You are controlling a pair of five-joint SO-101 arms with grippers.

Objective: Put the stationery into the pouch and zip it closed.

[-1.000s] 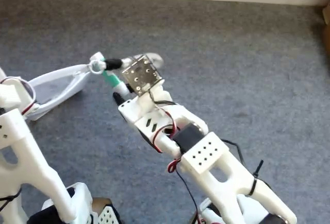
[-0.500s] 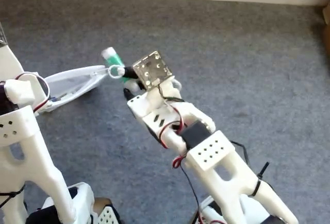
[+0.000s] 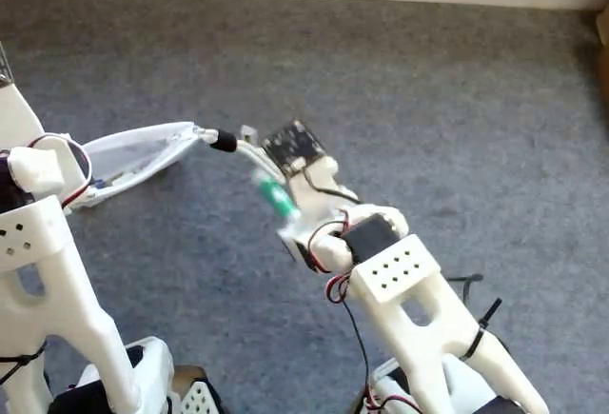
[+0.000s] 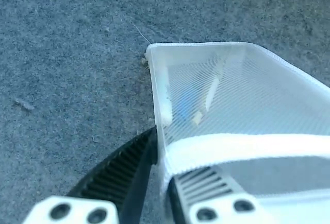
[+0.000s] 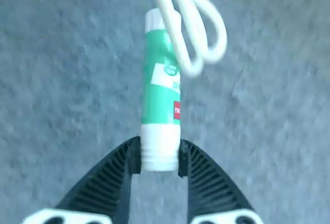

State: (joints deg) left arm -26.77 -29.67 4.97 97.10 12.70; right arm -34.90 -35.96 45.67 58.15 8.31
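A: How are the jaws of the right gripper (image 5: 159, 154) seen?
B: They are pressed onto the white end of a glue stick (image 5: 161, 95), one on each side. The green body is pointed away from them.
A: What is seen past the stick?
B: A white cord (image 5: 176, 36) is looped across its far end. In the high view the cord is traced to a black pull (image 3: 224, 141) at the tip of the pouch (image 3: 133, 155). The stick is held near that tip, outside the pouch.
A: And the left gripper (image 4: 162, 165)?
B: Its jaws are closed on the pouch's other end, and the mesh wall with its white band is pinched between them.
A: Is anything made out inside?
B: Through the mesh a thin white item (image 4: 211, 92) and a blue item (image 4: 185, 103) are seen lying side by side. What they are cannot be told.
A: How is the pouch placed?
B: It is stretched from the left gripper to the pull, at the left of the grey carpet (image 3: 457, 100) in the high view. Whether it is raised off the carpet cannot be told.
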